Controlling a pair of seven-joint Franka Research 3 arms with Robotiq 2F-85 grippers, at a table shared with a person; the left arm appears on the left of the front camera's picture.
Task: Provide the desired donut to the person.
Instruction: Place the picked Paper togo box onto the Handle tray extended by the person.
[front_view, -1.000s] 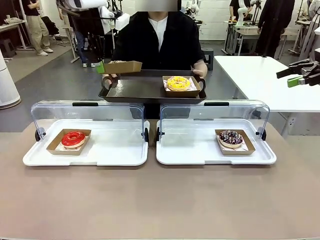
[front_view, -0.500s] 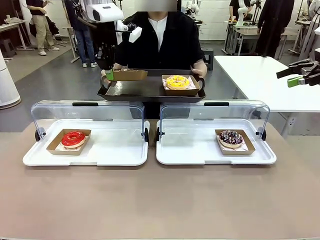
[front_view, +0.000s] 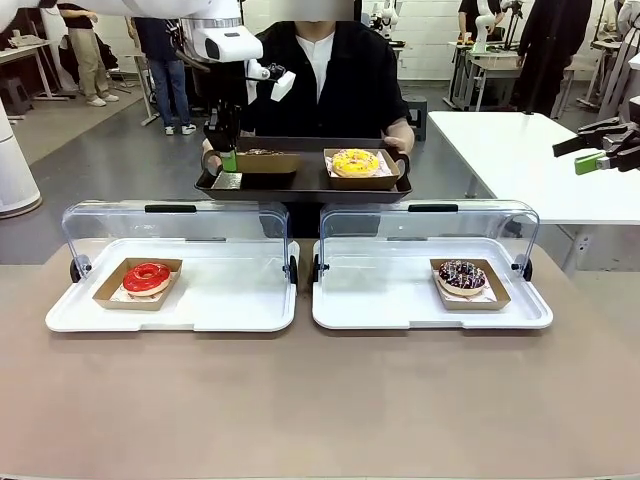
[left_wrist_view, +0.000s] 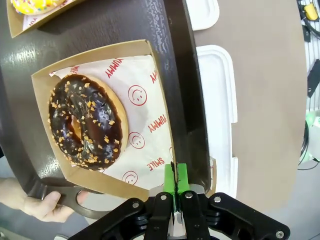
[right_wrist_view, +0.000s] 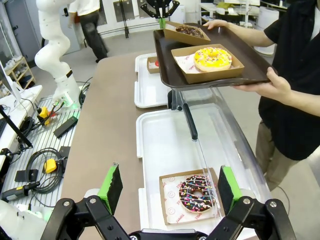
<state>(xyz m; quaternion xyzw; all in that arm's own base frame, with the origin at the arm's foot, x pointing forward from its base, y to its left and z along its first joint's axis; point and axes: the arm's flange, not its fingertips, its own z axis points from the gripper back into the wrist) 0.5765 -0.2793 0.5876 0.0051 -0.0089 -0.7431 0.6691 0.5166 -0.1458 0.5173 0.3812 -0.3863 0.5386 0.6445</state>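
Front cam + wrists, shared tray

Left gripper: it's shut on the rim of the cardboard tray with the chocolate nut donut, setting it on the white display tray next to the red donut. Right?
Not quite. The left gripper is shut on the cardboard tray holding the chocolate nut donut, but that tray sits on the dark serving tray the person holds, beside the yellow donut, as the left wrist view shows.
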